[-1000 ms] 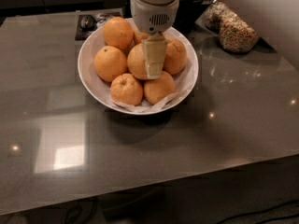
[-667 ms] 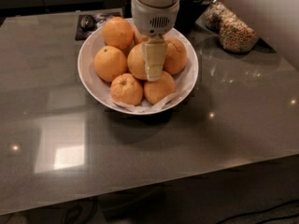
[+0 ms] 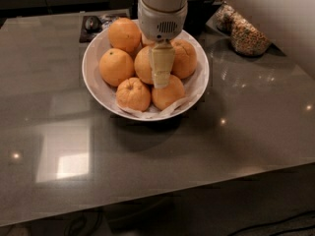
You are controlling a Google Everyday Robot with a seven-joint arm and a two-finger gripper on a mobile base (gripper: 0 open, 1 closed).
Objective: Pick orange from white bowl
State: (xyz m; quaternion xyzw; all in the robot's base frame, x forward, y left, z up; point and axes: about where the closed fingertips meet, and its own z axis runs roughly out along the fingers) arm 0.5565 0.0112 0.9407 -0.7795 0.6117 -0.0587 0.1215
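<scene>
The gripper (image 3: 161, 78) is held low over the white bowl (image 3: 91, 69), in front of the middle fruit (image 3: 143, 65), near the orange (image 3: 116, 67). Nothing is grasped yet

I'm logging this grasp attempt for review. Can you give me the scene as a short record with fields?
surface: glossy grey table
container: white bowl, paper-lined, holds at least six oranges
target: orange at the bowl's middle, right by the pincer
pincer: pincer over the bowl's middle, tip down among the fruit
background: cereal jar at the right rear
</scene>
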